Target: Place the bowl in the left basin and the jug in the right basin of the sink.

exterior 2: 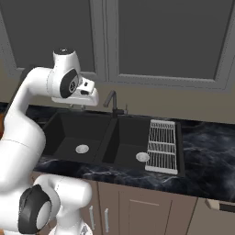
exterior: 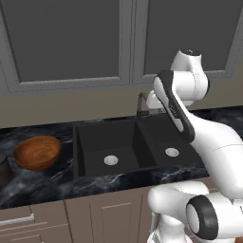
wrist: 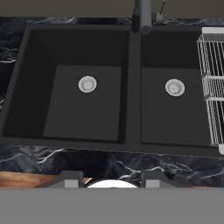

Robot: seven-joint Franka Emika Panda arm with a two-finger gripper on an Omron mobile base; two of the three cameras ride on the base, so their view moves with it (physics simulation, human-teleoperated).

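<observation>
Bowl sat on the counter left of the sink, jug beside it, both basins bare. My gripper hung over the sink, jaws partly apart, holding nothing, free to reach.

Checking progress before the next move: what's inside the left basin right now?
The left basin holds just its round silver drain. Its near wall, below the counter edge, is hidden from view. The bowl sits on the counter.

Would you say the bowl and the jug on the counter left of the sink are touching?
Apart. The left base view shows a strip of black marble between the bowl and the jug.
</observation>
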